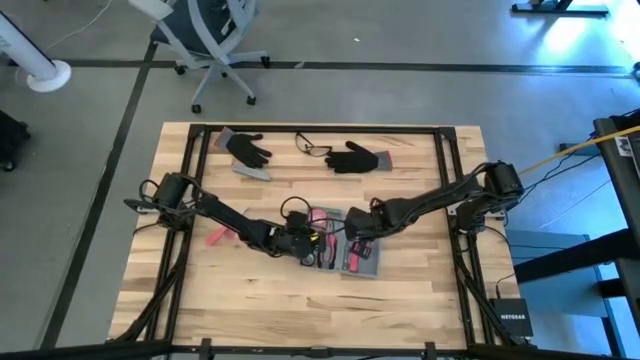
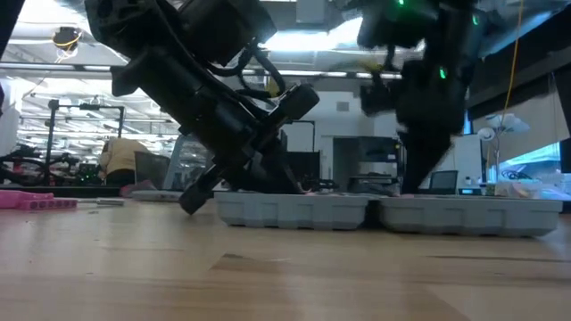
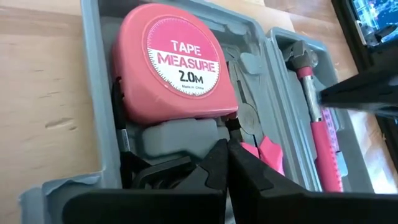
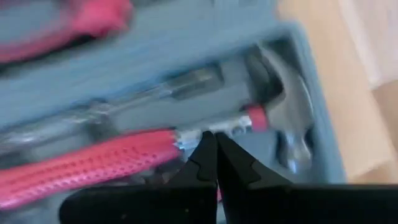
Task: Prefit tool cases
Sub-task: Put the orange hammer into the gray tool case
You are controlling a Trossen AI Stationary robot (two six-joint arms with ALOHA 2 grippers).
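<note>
On the wooden surface (image 1: 250,300) the open tool case (image 1: 368,262) lies flat, with the left tool (image 3: 227,149) and right tool (image 4: 216,144) both pressed together above its slots, pinching nothing.

Pink tape measure (image 3: 174,62), just ahead of the left pincer (image 3: 227,163), seated in the tool case (image 3: 93,37): round white label reads "TAPE MEASURE 2.0M"; smaller line beneath illegible. Black box (image 1: 510,318) beyond the bench (image 1: 250,300) edge: "NETGEAR".
</note>
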